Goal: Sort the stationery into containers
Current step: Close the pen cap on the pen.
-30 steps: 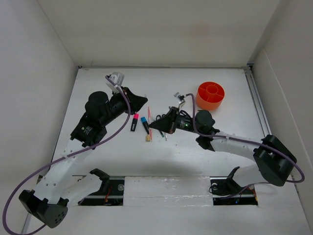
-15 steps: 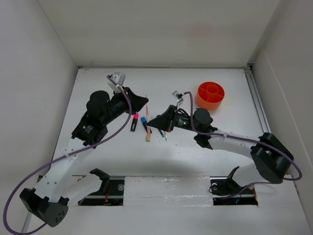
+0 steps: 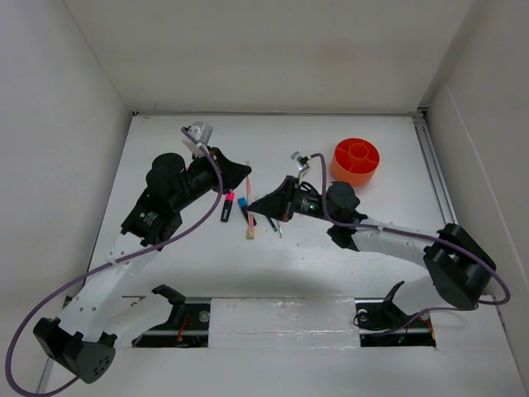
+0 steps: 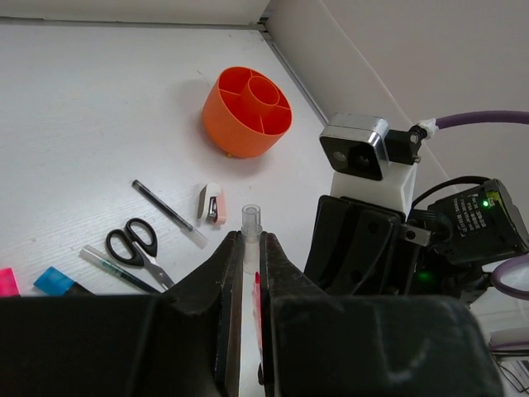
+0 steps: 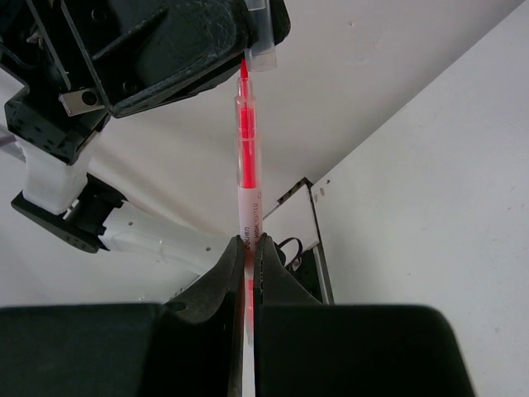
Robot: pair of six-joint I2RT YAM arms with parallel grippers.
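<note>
White tabletop [image 3: 289, 273] below; my right gripper [image 5: 246, 248] pinches the pink pen [image 5: 245, 157], its tip straight ahead, right at the clear cap [image 4: 250, 219] clamped in my left gripper [image 4: 249, 248].

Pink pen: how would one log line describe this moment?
right claw: shut on pink pen | left claw: shut on clear cap | pen tip near cap

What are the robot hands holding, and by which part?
The right gripper pinches the pink pen by its white barrel; the left gripper pinches the clear cap at its tip.

White arms [image 3: 397, 240], black joints [image 3: 459, 269], purple cables [image 4: 483, 121]
</note>
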